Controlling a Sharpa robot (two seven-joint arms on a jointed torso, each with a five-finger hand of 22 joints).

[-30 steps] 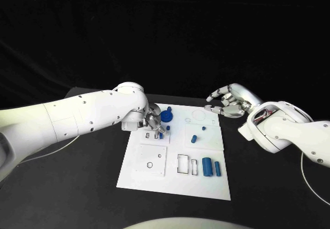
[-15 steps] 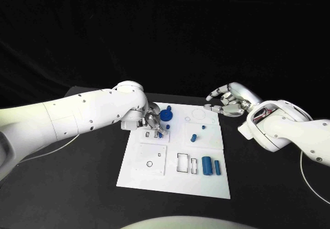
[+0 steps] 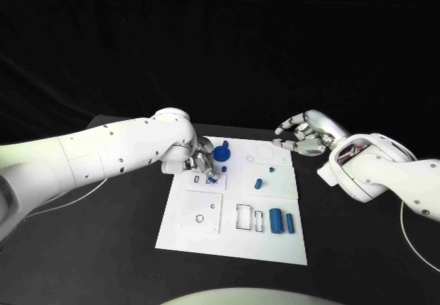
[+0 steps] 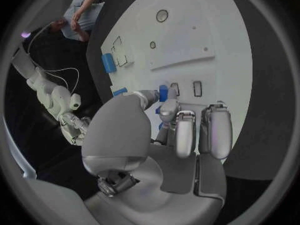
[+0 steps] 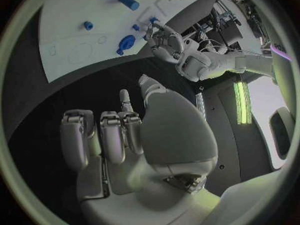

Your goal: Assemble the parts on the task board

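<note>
The white board (image 3: 234,213) lies flat in the middle of the black desk (image 3: 110,254), and everything else is placed from it. The left hand (image 3: 203,162) hangs low over the board's far left corner, its fingers (image 4: 177,130) curled close together and pointing down at a small blue part (image 4: 163,92) that stands beside two small rectangular slots. From the left wrist view a fingertip and the thumb seem to close on that part, though the fingers hide the contact, so whether it is truly pinched I cannot tell.

Just beside that hand, toward the board's far edge, sits a round blue knob-like part (image 3: 221,153). Near the board's middle lies a short blue peg (image 3: 257,185), with a tiny blue stud (image 3: 272,169) a little farther back (both are apart from either hand). At the board's near right part two blue cylinders (image 3: 282,223) lie side by side, next to an outlined rectangular recess (image 3: 245,217). A black ring (image 3: 200,219) marks the near left panel.

The right hand (image 3: 302,136) hovers off the board's far right corner, above the desk, its fingers loosely bent and spread, holding nothing.
</note>
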